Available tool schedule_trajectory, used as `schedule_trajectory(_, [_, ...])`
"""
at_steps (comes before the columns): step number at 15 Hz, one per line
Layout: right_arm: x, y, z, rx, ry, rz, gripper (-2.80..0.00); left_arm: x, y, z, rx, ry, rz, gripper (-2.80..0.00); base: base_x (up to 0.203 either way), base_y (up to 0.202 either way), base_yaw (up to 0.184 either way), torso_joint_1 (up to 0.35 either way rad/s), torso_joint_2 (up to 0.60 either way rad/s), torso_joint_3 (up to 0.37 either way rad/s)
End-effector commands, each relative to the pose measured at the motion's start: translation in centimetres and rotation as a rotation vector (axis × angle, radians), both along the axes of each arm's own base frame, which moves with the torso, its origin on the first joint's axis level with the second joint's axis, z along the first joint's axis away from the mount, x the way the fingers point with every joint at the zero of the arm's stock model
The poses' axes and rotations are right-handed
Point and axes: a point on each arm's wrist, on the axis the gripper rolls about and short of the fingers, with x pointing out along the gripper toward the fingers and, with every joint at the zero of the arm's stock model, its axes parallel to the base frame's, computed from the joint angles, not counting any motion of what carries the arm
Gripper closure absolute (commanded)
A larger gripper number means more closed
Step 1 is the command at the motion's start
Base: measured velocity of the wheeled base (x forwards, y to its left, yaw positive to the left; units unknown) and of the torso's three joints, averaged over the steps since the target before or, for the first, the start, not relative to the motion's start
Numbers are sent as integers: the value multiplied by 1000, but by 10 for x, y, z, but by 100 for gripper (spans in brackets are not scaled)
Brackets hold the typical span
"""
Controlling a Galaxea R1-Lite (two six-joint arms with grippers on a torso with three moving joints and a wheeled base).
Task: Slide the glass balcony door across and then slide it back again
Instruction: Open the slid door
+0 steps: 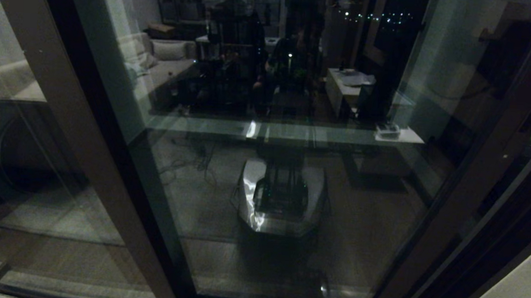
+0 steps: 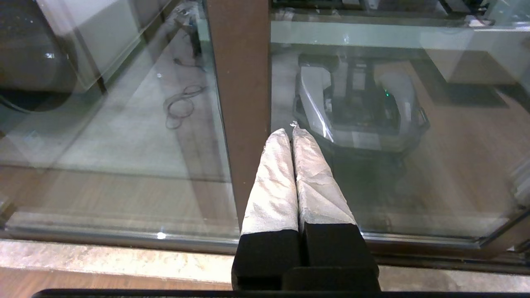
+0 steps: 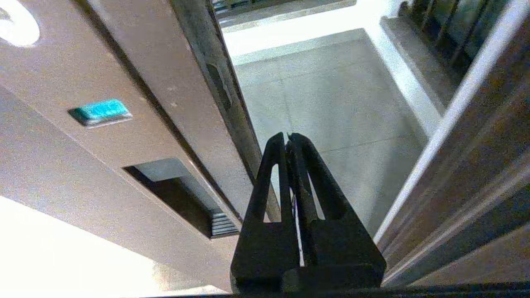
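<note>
Right gripper (image 3: 288, 138) closed, empty, beside handle edge of brown-framed glass balcony door (image 3: 124, 124); left gripper (image 2: 290, 131) closed, parked.

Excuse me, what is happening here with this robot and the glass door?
The robot stands before a glass balcony door in a dark brown frame. Its right claw, shut and holding nothing, sits in the gap beside the door's upright edge, near the recessed slot handle; the tiled balcony floor shows through the gap, so the door stands partly open. The left claw is shut too, idle, pointing at a brown stile.
</note>
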Motion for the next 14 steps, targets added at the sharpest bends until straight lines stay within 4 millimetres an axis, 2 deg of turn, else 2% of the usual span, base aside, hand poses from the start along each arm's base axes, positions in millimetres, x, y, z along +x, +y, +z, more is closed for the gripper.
schedule_trajectory(1, [-2, 7, 0, 0, 1, 14, 0, 0, 0, 0, -1, 1, 0, 0, 0, 0, 0, 0, 0, 0])
schedule_trajectory(14, [0, 56, -7, 47, 25, 171, 0, 0, 0, 0, -1, 1, 0, 0, 0, 0, 0, 0, 0, 0])
